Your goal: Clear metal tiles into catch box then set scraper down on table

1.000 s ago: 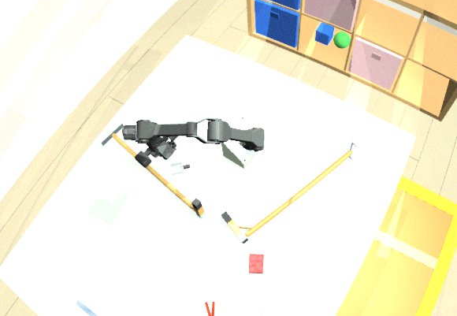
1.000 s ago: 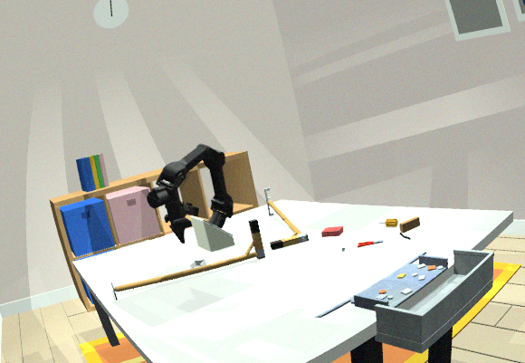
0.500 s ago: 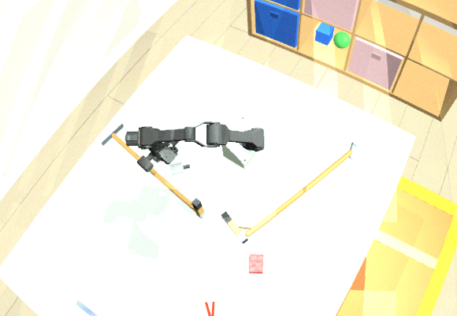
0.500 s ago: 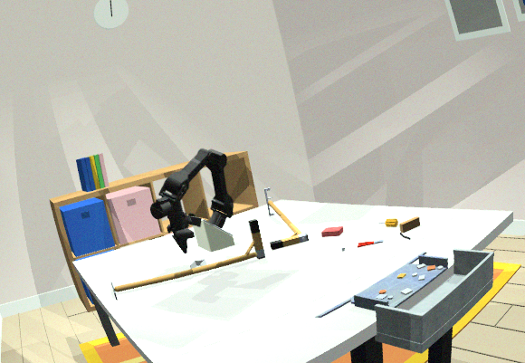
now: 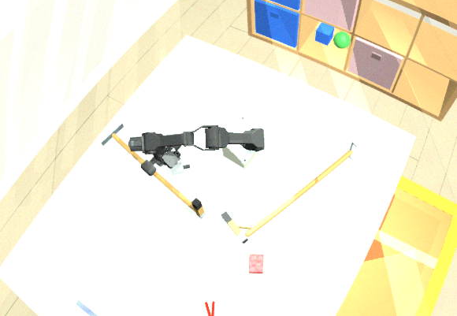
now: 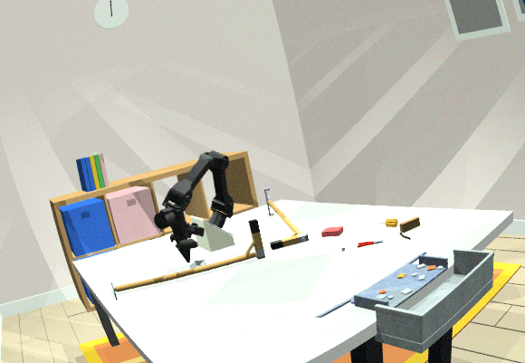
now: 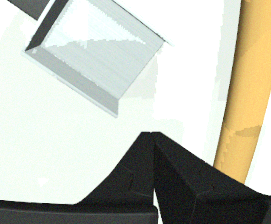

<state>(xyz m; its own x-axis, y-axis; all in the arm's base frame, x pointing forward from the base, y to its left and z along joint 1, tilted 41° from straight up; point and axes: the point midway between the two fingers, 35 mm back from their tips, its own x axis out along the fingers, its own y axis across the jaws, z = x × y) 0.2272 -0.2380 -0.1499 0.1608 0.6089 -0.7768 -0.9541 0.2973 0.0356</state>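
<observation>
scraper (image 5: 157, 174) flat on table, long axis diagonal, blade far-left; gripper (image 6: 186, 255) closed empty beside handle.

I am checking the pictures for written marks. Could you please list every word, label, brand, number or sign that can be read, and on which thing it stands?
No readable text in any view.
Wall clock: one dark hand, no numerals.
Wall pictures: plain colour bands, no writing.
Books on the shelf unit: blank spines.
Red mark at the table's near edge: V-like shape, cut off; whether a letter, cannot tell.

A pink block (image 5: 256, 263) lies on the table (image 5: 335, 161) near a shelf unit (image 5: 410, 47).
</observation>
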